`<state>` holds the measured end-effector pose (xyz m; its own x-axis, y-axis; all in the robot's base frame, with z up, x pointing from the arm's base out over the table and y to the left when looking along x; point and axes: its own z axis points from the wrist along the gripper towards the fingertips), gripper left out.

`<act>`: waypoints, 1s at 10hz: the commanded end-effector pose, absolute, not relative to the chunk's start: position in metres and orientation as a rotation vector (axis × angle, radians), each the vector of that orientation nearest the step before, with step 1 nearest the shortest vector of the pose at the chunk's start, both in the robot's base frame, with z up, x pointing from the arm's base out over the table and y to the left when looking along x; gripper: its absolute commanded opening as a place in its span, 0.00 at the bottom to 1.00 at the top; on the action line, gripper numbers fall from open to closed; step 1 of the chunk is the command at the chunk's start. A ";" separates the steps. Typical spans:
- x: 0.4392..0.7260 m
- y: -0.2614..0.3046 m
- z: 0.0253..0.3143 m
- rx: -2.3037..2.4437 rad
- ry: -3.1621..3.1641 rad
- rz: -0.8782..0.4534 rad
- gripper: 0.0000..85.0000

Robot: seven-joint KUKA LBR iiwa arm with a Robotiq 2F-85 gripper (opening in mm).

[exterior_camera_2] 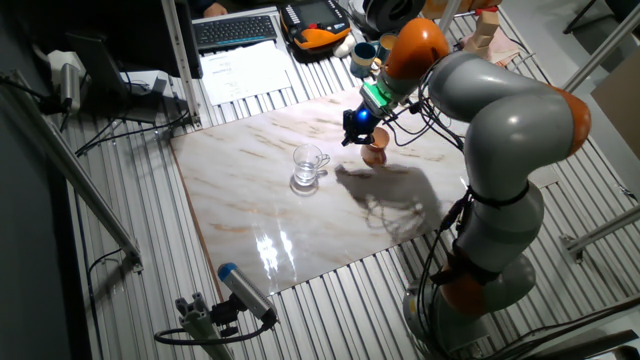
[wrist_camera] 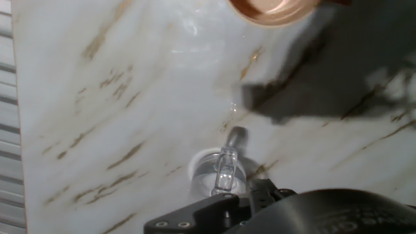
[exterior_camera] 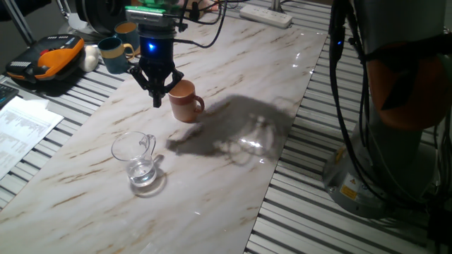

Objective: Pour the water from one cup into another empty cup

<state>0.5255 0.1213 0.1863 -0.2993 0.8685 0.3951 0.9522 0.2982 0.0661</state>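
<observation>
The clear glass mug (exterior_camera: 138,159) stands upright on the marble board (exterior_camera: 233,63), near its front left, with a little water (exterior_camera: 143,173) at its bottom. It also shows in the other fixed view (exterior_camera_2: 308,167) and low in the hand view (wrist_camera: 218,175). The terracotta mug (exterior_camera: 186,101) (exterior_camera_2: 374,152) stands upright behind it; only its rim (wrist_camera: 273,10) reaches into the hand view. My gripper (exterior_camera: 157,99) (exterior_camera_2: 352,135) hangs above the board just left of the terracotta mug, apart from both mugs. Its fingers meet at the tips and hold nothing.
Two teal mugs (exterior_camera: 113,53) and an orange-black device (exterior_camera: 46,60) sit at the back left, off the board. Papers (exterior_camera: 21,127) lie to the left and a power strip (exterior_camera: 265,14) at the back. The robot base (exterior_camera: 395,120) stands at the right. The board's edges drop to a slatted table.
</observation>
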 end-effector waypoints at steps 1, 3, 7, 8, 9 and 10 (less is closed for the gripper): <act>0.526 0.120 0.186 -1.662 -2.282 -0.420 0.00; 0.526 0.120 0.185 -1.662 -2.247 -0.473 0.00; 0.526 0.120 0.184 -1.646 -2.207 -0.529 0.00; 0.526 0.120 0.184 -1.647 -2.209 -0.523 0.00; 0.527 0.121 0.184 -1.643 -2.208 -0.518 0.00; 0.527 0.121 0.184 -1.640 -2.207 -0.518 0.00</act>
<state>0.5266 0.1213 0.1839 -0.2748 0.8350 0.4767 0.9599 0.2670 0.0858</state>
